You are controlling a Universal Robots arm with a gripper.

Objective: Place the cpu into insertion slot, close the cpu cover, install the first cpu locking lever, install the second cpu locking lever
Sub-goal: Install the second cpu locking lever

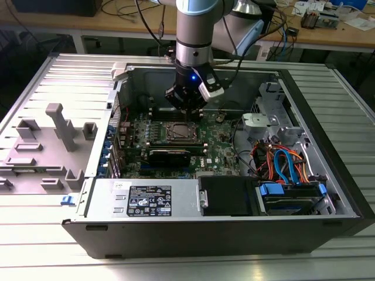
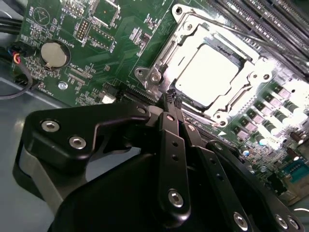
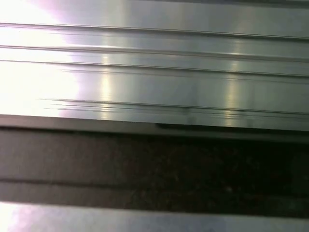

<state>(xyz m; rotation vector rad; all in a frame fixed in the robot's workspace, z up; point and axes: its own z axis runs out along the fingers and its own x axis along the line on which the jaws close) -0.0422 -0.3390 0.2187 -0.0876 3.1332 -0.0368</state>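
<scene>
i hang low inside the open computer case (image 1: 328,193), my gripper (image 2: 170,102) just beside the insertion slot (image 2: 207,72) on the green circuit board (image 2: 111,43). my fingers (image 2: 166,125) are drawn together into a narrow point with nothing between them, which i judge suits pressing or hooking a thin wire lever better than carrying a chip. the cpu (image 2: 205,70) already sits in the slot, its pale metal top showing through the cut-out of the cpu cover (image 2: 190,34), and the cover lies flat over it, so those two steps look done. my tips sit at the socket's near corner, next to a small metal tab with a screw (image 2: 154,77) (whether i actually touch a lever there, i cannot tell).

around me it is crowded: long black slots (image 2: 270,29) run along the far side of the socket, a round coin battery (image 2: 53,54) sits well apart on the board, and in the exterior view a tangle of orange and blue cables (image 1: 281,161) lies toward that view's right, beside a drive bay (image 1: 287,193). a grey plastic fixture (image 1: 61,126) stands outside the case.
</scene>
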